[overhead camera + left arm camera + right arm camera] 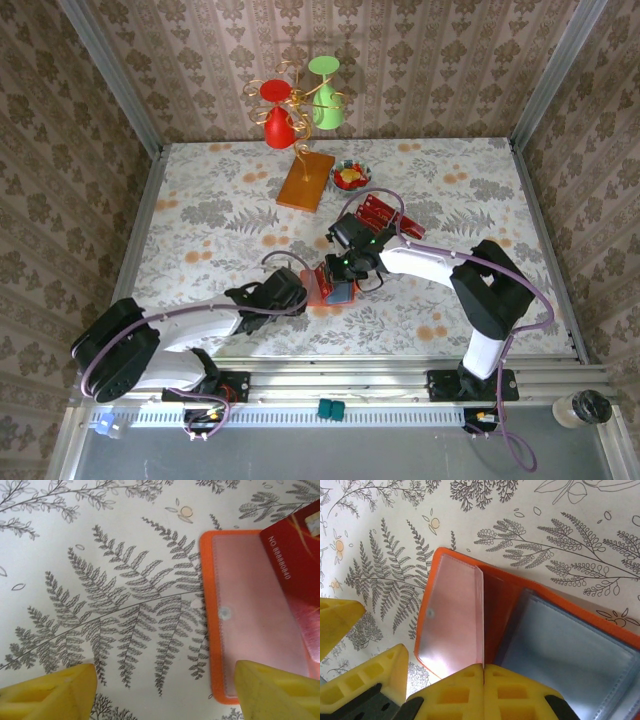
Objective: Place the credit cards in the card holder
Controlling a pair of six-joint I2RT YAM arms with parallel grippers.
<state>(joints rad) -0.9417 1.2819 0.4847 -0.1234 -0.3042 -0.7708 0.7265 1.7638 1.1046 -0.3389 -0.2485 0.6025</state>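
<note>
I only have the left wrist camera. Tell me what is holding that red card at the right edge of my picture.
Observer: The right fingers are shut on the red card, holding it on edge over the open wallet.
Operator: Describe the wallet's other half.
Observer: In the right wrist view, a greyish-blue pocket panel lies to the right of the card.
Operator: Report where the other cards are.
Observer: A pile of cards lies on the table, farther out than the wallet and apart from it.
</note>
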